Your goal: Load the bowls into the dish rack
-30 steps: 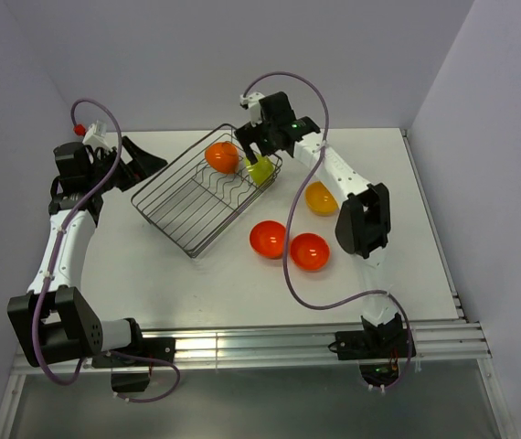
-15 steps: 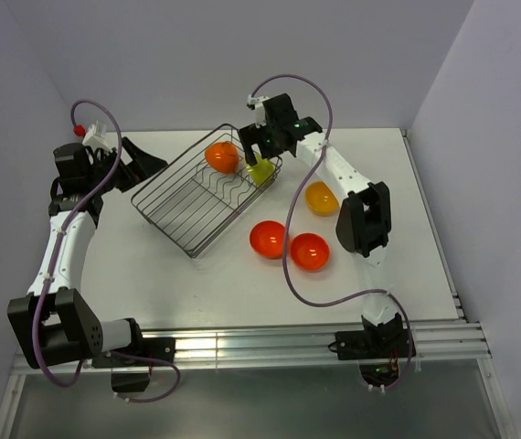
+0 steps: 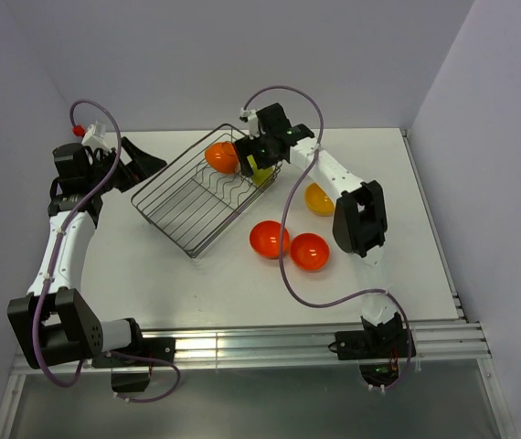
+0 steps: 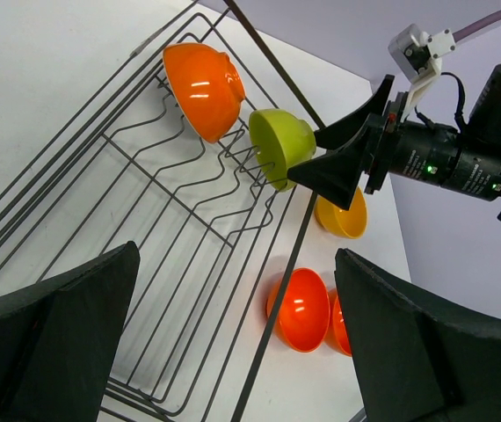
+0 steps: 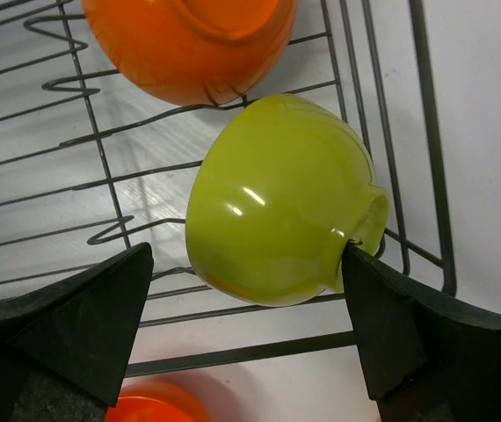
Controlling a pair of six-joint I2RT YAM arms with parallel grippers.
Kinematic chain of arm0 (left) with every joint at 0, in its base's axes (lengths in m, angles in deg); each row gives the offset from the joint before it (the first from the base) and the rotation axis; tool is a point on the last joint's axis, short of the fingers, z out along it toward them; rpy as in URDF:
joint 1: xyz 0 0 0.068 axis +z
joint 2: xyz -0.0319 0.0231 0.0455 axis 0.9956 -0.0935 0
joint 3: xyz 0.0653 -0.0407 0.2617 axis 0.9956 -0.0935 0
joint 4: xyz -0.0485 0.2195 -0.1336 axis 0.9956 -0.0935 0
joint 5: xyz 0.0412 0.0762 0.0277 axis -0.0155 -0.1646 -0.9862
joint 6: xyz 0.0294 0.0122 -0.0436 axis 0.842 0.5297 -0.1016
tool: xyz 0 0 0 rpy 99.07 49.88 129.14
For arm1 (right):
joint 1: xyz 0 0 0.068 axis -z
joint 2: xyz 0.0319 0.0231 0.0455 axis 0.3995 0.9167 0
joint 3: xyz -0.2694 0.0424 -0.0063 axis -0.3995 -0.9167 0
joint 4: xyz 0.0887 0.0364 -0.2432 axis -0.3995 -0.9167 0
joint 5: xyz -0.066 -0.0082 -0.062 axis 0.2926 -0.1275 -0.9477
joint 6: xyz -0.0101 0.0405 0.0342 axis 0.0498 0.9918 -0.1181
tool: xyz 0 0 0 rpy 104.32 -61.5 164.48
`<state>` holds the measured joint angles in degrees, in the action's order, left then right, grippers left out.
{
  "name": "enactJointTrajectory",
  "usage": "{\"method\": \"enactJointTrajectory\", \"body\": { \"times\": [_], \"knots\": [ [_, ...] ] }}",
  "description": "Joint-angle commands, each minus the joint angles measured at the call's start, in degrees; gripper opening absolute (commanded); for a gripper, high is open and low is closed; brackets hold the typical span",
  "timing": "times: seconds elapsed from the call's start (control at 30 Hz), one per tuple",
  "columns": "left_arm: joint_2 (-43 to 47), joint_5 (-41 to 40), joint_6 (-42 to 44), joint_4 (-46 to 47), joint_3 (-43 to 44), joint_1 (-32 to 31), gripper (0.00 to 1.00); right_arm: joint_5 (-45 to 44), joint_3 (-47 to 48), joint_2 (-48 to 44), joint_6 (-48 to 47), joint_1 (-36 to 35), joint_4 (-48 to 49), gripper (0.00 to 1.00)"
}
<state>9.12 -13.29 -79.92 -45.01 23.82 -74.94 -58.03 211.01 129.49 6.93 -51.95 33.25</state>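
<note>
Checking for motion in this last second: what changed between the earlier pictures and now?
The right gripper came down and slightly left onto the lime green bowl in the dish rack; its open jaws now flank the bowl without clamping it. Nothing was grasped or released. The orange bowl beside it, the three bowls on the table and the open left gripper stayed put.

Lime green bowl [image 5: 277, 202] on dish rack [image 5: 428, 132] wires, orange bowl [image 5: 189, 44] adjacent, end effector [image 5: 246, 255] astride

You see a white bench [image 3: 151, 274] enclosed by pale lilac walls [image 3: 151, 55] at back and sides. Ribbed metal rail [image 3: 260, 340], possibly aluminium, runs along its near edge.
</note>
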Motion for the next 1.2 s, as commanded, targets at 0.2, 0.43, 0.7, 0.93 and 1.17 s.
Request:
{"method": "enactJointTrajectory", "body": {
  "times": [0.2,0.43,0.7,0.93,1.17],
  "knots": [
    [1.23,1.38,-0.07,2.21,0.49,0.24,1.0,-2.87,-1.26,0.82,-5.78,-2.97,1.67,0.91],
    [1.05,1.47,0.1,2.03,0.49,0.33,0.99,-5.17,-3.63,-0.41,-10.79,-4.73,3.17,0.91],
    [1.31,1.73,0.8,1.68,1.27,0.24,0.99,-2.27,-3.11,-3.83,-13.52,-4.91,3.51,0.94],
    [2.89,1.47,1.86,1.42,0.75,0.24,1.0,1.06,-2.05,-11.21,-11.33,-2.54,6.24,1.0],
    [5.53,-0.2,6.34,0.1,1.1,0.24,1.0,10.29,-2.83,-19.38,-3.16,7.72,2.99,1.0]
  ]
}}
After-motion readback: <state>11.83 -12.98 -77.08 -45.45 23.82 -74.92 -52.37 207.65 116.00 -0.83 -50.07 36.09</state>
